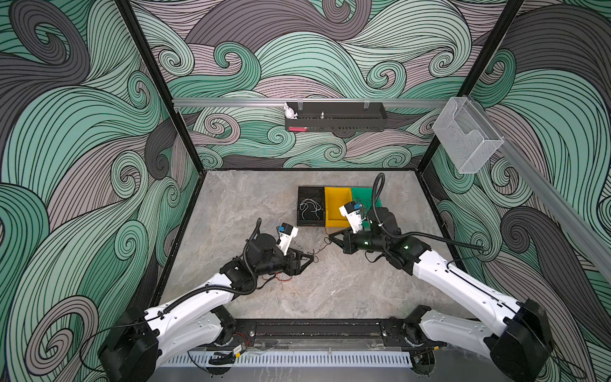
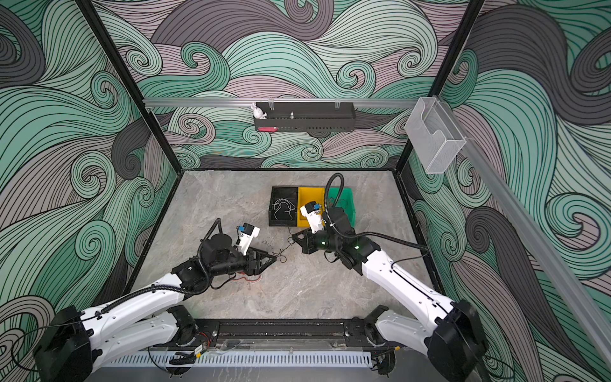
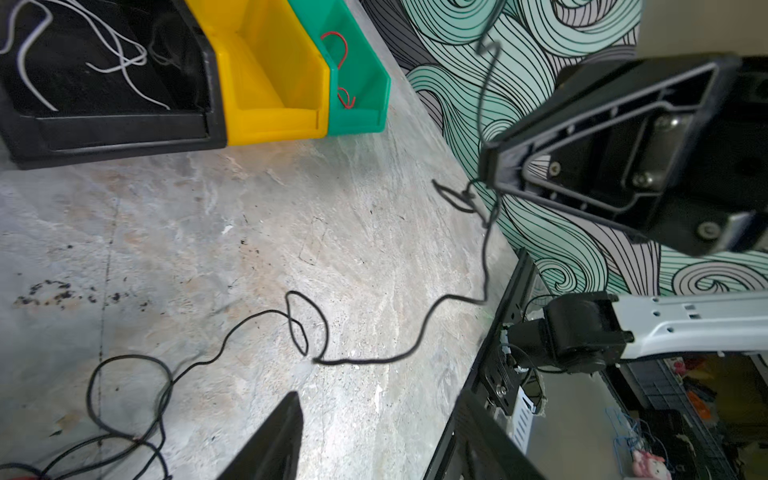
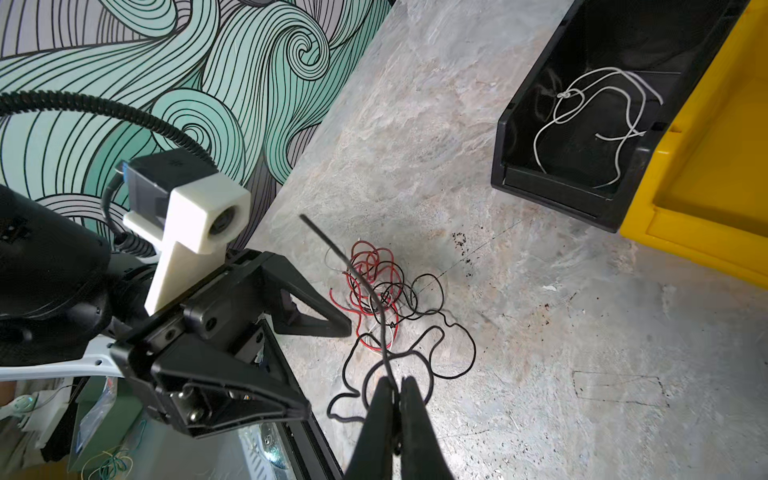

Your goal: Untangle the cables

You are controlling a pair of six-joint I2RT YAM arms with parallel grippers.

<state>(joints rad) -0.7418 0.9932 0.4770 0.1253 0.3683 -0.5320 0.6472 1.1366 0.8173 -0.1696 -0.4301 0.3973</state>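
Right gripper (image 4: 397,380) is pinched shut on one black cable (image 3: 415,349), lifting it off the table (image 4: 540,332) so it slides clear of the pile (image 4: 374,286). Left gripper (image 4: 330,370) hangs just beside that pile, jaws apart, empty; I reckon it's ready to pin the rest. White cables (image 4: 582,112) sit in the black bin (image 4: 552,187), a red cable (image 3: 343,50) in the green bin (image 3: 361,120): colour-sorted, I'd guess.
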